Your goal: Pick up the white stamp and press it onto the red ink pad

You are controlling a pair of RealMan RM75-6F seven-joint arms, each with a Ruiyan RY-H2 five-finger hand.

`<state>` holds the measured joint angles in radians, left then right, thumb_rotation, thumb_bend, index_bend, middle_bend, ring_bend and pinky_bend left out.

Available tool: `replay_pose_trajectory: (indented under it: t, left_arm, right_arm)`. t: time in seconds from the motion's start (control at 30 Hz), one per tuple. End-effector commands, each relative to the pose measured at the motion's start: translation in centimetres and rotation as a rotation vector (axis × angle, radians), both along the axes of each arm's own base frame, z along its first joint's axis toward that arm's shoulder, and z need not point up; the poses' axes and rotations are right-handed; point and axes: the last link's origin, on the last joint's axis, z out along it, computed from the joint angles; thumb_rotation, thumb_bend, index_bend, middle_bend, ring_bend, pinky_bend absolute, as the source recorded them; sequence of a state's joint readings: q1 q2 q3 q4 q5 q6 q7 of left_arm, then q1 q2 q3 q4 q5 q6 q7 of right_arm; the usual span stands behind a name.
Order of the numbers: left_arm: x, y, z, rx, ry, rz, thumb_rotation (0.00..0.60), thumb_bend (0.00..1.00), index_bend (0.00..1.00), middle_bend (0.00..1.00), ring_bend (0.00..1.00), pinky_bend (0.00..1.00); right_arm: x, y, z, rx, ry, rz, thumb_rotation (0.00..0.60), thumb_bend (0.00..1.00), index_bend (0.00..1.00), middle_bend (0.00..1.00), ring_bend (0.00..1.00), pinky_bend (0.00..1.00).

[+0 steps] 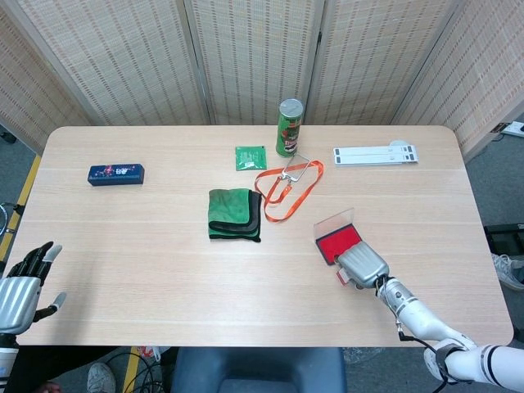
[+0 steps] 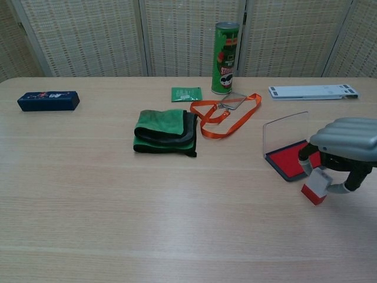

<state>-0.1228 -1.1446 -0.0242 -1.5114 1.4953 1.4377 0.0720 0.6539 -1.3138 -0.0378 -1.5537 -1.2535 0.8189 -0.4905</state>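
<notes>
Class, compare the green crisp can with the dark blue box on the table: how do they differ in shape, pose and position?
The green crisp can is a tall cylinder; the dark blue box is a long flat rectangle. The can stands upright, while the box lies on its long side. In the chest view the can sits at the far middle of the table, the box near the left edge. Both carry printed graphics, rest on the table, and neither hand touches them.

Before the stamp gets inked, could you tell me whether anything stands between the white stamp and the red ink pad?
Nothing visible does. The right hand holds the white stamp just beside the near edge of the red ink pad. The pad's clear lid stands open on the far side, away from the stamp.
</notes>
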Motion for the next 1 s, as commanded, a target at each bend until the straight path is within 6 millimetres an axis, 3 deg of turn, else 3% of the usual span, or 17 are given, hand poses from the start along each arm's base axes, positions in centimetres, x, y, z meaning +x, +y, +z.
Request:
replay_pose_trajectory:
  t: [0.03, 0.2, 0.33, 0.47, 0.7, 0.83, 1.0]
  left_arm:
    - [-0.2, 0.2, 0.1, 0.02, 0.016, 0.012, 0.6, 0.35, 0.02, 0.09, 0.13, 0.28]
    - [-0.2, 0.3, 0.3, 0.027, 0.005, 0.022, 0.6, 0.37, 0.04, 0.09, 0.13, 0.28]
    - [-0.2, 0.3, 0.3, 0.022, 0.001, 0.021, 0.6, 0.37, 0.04, 0.09, 0.13, 0.28]
    - [-0.2, 0.3, 0.2, 0.02, 0.001, 0.018, 0.6, 0.37, 0.04, 0.09, 0.13, 0.28]
    - [-0.2, 0.3, 0.1, 0.014, 0.0, 0.018, 0.6, 0.37, 0.04, 0.09, 0.13, 0.28]
    - [-0.2, 0.2, 0.2, 0.016, -0.004, 0.017, 0.6, 0.37, 0.04, 0.09, 0.13, 0.28]
    - [-0.1, 0.1, 0.4, 0.024, -0.008, 0.012, 0.6, 0.37, 0.04, 0.09, 0.13, 0.28]
  right_arm:
    - [-0.1, 0.1, 0.1, 0.012, 0.011, -0.009, 0.6, 0.28, 0.66, 0.83, 0.68, 0.73]
    - [-0.2, 0.4, 0.1, 0.031, 0.041, -0.022, 0.6, 0.26, 0.42, 0.78, 0.62, 0.68]
    - [-0.1, 0.5, 0.2, 0.026, 0.056, -0.025, 0.6, 0.23, 0.18, 0.69, 0.54, 0.62]
    - [0.1, 0.6, 0.4, 0.016, 0.062, -0.022, 0.6, 0.2, 0.04, 0.64, 0.49, 0.58]
    - [0.6, 1.0, 1.6, -0.008, 0.047, -0.02, 0.6, 0.18, 0.0, 0.61, 0.47, 0.56]
    - [1.1, 1.7, 3.5, -0.042, 0.014, -0.02, 0.6, 0.18, 0.0, 0.59, 0.45, 0.54]
    - [1.0, 2.8, 6.0, -0.108, -0.071, -0.036, 0.6, 0.18, 0.0, 0.48, 0.38, 0.47]
